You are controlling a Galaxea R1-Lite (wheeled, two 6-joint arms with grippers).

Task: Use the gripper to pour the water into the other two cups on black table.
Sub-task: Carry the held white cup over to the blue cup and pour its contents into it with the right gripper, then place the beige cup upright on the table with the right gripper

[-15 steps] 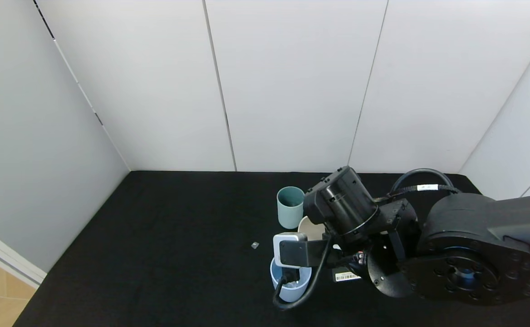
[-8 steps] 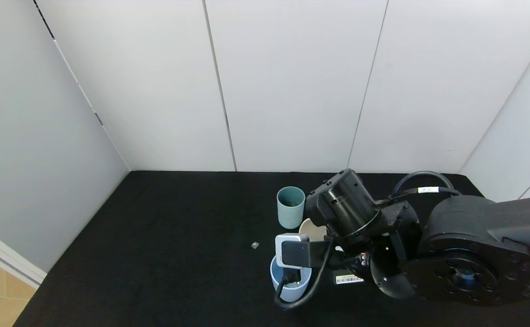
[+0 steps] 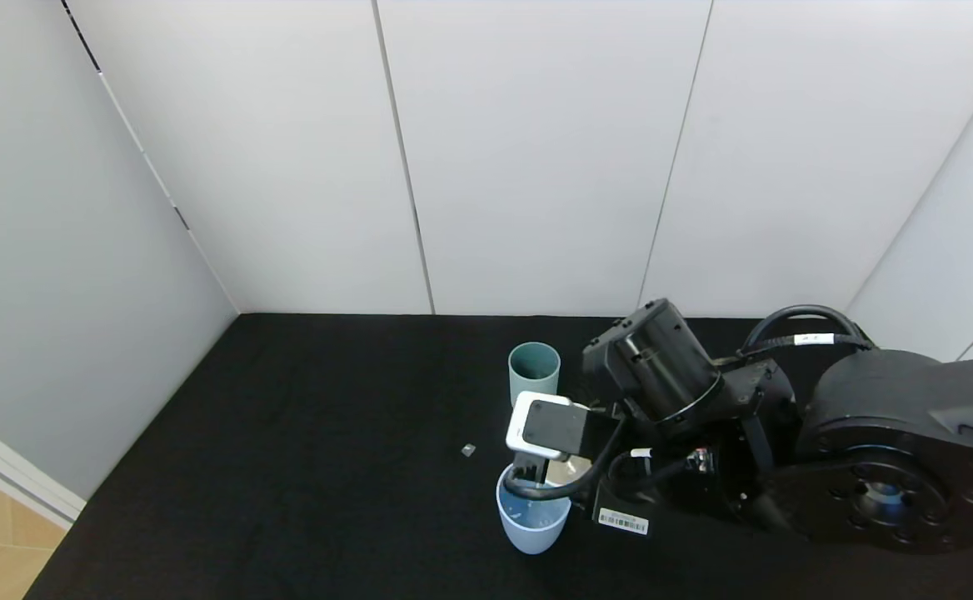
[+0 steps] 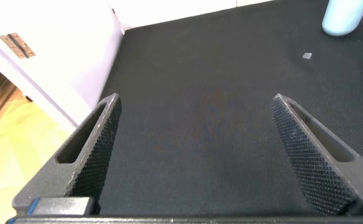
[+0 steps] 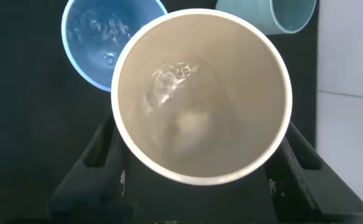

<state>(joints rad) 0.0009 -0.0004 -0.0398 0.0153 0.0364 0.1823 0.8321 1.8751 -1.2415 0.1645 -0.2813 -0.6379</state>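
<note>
My right gripper (image 5: 200, 134) is shut on the beige cup (image 5: 200, 93), one finger on each side of its wall. The cup is held tilted just above the pale blue cup (image 3: 532, 521), whose rim is next to the beige rim in the right wrist view (image 5: 85, 43). Water (image 5: 169, 78) glints inside the beige cup, and drops glint in the blue cup. The teal-green cup (image 3: 534, 372) stands upright farther back on the black table (image 3: 328, 417). In the head view the wrist's white-edged module (image 3: 546, 427) hides most of the beige cup. My left gripper (image 4: 195, 99) is open and empty over bare table.
A small grey speck (image 3: 467, 450) lies on the table left of the cups. White walls close the table at the back and left. The bulky right arm (image 3: 870, 467) covers the table's right side. A wooden floor shows beyond the left edge (image 4: 7, 118).
My right wrist has rolled back and shifted right, away from the blue cup, starting to right the beige cup. The camera module now faces downward. The two standing cups have not moved.
</note>
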